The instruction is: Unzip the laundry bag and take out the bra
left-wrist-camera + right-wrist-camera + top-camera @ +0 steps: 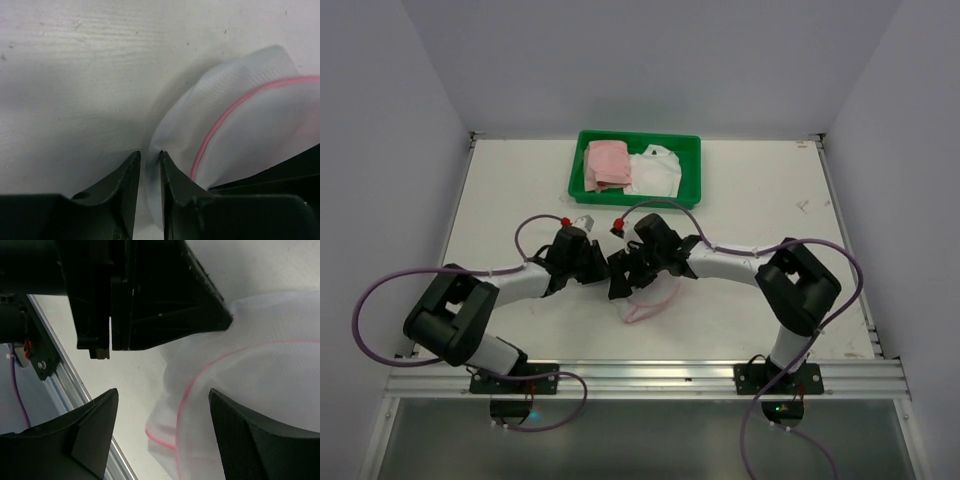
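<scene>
The laundry bag (646,297) is located mid-table (770,200), between the arms. Its mesh is pinched in the narrow left gripper (149,156); the right gripper (162,432) is spread wide above. Unzipping cannot be confirmed; the bra is judged not yet removed.

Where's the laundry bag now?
Top view: the laundry bag lies mid-table, at the left end effector's tip, under the right end effector, nearer than the green tray.

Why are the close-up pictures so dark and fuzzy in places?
Left wrist view: the left tool sits right at the lens, so it blurs dark, while the laundry bag looks fairly sharp. Right wrist view: the left arm looms as a black silhouette. Top view: even light, soft shadows.
</scene>
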Robot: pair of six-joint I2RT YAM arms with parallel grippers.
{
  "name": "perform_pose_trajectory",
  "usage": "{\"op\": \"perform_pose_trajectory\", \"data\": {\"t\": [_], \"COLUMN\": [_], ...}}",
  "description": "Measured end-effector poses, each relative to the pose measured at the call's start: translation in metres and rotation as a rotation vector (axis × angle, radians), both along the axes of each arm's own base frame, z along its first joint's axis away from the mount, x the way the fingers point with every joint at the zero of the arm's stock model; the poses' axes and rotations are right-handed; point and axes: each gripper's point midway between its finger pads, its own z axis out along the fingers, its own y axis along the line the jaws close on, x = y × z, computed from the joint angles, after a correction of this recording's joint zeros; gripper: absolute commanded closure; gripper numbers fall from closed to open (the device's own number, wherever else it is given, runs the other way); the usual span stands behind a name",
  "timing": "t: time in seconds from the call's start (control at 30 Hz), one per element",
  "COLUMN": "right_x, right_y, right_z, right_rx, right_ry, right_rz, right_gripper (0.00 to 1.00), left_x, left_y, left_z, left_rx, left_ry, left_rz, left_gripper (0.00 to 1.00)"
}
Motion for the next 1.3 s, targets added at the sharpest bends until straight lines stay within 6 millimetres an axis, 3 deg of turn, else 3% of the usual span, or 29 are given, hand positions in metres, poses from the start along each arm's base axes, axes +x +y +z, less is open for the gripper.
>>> {"op": "perform_pose_trajectory", "data": {"t": [0.23,0.53,0.63,0.77,0.83,0.97,1.07,1.13,1.23,1.3], "right_x": [-0.008,-0.033,-0.036,-0.03,-0.022,0.002,0.044,0.078,0.116,0.124], "right_y": [-0.005,-0.003,-0.003,-0.01,-0.015,-0.032,-0.065,-0.1,-0.177,-0.23], "right_z": [-0.02,-0.011,0.0,0.033,0.055,0.1,0.132,0.148,0.169,0.189], "right_rx": [-0.061,-0.007,0.011,0.026,0.036,0.064,0.041,0.011,-0.044,-0.064], "right_ry": [0.064,0.113,0.095,-0.005,-0.073,-0.201,-0.282,-0.327,-0.376,-0.415], "right_rz": [0.015,0.152,0.166,0.126,0.087,-0.02,-0.204,-0.366,-0.652,-0.834], "right_gripper": [0.26,0.28,0.22,0.1,0.02,0.01,0.01,0.01,0.01,0.01], "left_x": [0.01,0.016,0.016,0.014,0.017,0.032,0.046,0.054,0.064,0.065], "left_y": [-0.008,-0.011,-0.011,-0.005,-0.003,0.003,0.018,0.032,0.062,0.082], "left_z": [-0.001,-0.001,-0.001,0.009,0.026,0.069,0.107,0.128,0.161,0.181], "left_rx": [-0.042,-0.073,-0.073,-0.057,-0.057,-0.057,-0.042,-0.023,0.032,0.085], "left_ry": [-0.015,-0.015,-0.014,-0.024,-0.056,-0.148,-0.232,-0.28,-0.356,-0.4], "left_rz": [0.02,0.063,0.067,0.084,0.092,0.115,0.158,0.195,0.275,0.323], "left_gripper": [0.85,0.89,0.77,0.59,0.51,0.34,0.11,0.03,0.0,0.0]}}
